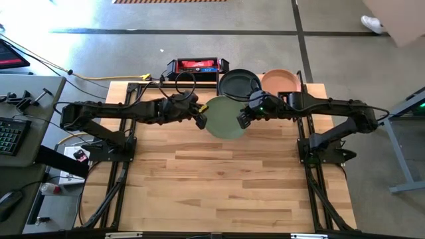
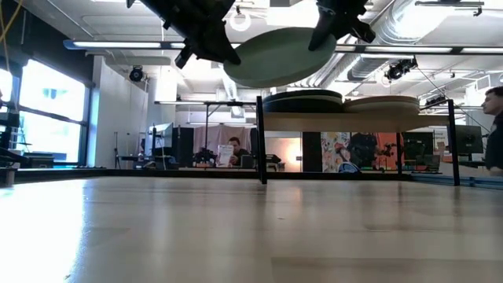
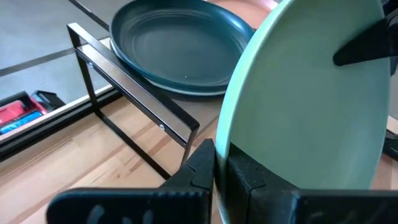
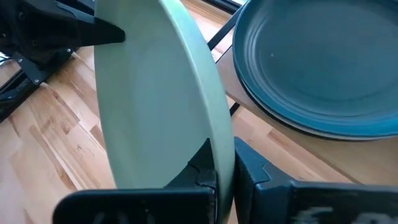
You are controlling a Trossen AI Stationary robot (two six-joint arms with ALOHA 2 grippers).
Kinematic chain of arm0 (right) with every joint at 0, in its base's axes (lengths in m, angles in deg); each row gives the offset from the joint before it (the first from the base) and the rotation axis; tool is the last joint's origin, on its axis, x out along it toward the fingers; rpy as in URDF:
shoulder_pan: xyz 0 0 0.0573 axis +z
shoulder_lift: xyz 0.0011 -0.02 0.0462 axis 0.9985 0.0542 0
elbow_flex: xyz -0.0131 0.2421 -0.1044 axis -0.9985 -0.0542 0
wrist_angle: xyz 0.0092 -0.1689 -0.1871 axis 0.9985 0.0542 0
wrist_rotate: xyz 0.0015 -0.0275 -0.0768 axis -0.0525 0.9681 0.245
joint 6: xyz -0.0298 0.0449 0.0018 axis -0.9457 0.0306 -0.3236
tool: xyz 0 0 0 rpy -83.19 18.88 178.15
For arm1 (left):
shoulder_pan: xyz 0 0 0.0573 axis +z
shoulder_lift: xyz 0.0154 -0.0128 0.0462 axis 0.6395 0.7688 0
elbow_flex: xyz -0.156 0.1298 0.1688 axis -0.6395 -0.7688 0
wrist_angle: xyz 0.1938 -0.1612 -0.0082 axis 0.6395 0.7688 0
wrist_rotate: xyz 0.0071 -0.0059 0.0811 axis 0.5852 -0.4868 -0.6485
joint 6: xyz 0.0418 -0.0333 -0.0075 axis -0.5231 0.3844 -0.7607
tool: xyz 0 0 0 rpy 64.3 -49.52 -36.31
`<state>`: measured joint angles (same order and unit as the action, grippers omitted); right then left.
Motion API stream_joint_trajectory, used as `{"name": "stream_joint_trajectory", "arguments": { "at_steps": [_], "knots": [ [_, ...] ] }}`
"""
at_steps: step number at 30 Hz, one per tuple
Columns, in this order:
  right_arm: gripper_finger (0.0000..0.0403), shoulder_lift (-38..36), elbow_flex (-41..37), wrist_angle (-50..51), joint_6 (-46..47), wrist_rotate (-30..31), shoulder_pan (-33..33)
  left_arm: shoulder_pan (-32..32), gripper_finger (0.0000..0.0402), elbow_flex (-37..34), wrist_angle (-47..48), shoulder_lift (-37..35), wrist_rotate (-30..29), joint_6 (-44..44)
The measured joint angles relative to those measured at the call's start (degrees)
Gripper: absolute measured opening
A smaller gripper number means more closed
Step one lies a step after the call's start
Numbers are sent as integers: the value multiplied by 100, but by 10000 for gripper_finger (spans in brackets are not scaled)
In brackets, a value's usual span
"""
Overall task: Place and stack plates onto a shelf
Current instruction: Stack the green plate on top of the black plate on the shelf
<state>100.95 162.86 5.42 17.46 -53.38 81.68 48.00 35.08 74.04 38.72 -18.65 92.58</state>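
A pale green plate (image 1: 224, 117) is held in the air between both grippers, in front of the shelf (image 2: 346, 118) at the table's far edge. My left gripper (image 1: 199, 120) is shut on the plate's left rim and my right gripper (image 1: 244, 118) on its right rim. In the low view the green plate (image 2: 279, 56) hangs tilted above shelf height. On the shelf, a black plate (image 1: 239, 82) rests on a paler plate whose rim (image 3: 186, 92) shows beneath it. A peach plate (image 1: 280, 80) lies to the black plate's right. My left gripper (image 3: 221, 163) pinches the green plate's left rim (image 3: 225, 140) between its two fingers, slanting down from the table's left. The plate is lifted clear of table and shelf. My right gripper (image 4: 224, 163) pinches the opposite, right rim (image 4: 219, 134) between its two fingers, slanting down from the table's right. The plate spans the gap between the two grippers, slightly tilted.
The shelf's black metal frame (image 3: 137, 93) stands close to the plate's far side. A red and black case (image 1: 194, 66) lies beyond the table's far edge. People sit and stand in the room behind the table (image 2: 229, 152). Bare slatted tabletop (image 1: 219, 179) spreads toward the near edge.
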Motion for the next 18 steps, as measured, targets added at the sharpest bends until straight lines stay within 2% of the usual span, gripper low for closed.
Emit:
{"name": "stream_joint_trajectory", "arguments": {
  "at_steps": [11,18],
  "knots": [
    [0,0,0,124,100,-81,11,320,71,0,-12,7,1320,-22],
    [0,-13,0,355,82,-118,-87,557,105,2,-261,-245,1700,54]
  ]
}}
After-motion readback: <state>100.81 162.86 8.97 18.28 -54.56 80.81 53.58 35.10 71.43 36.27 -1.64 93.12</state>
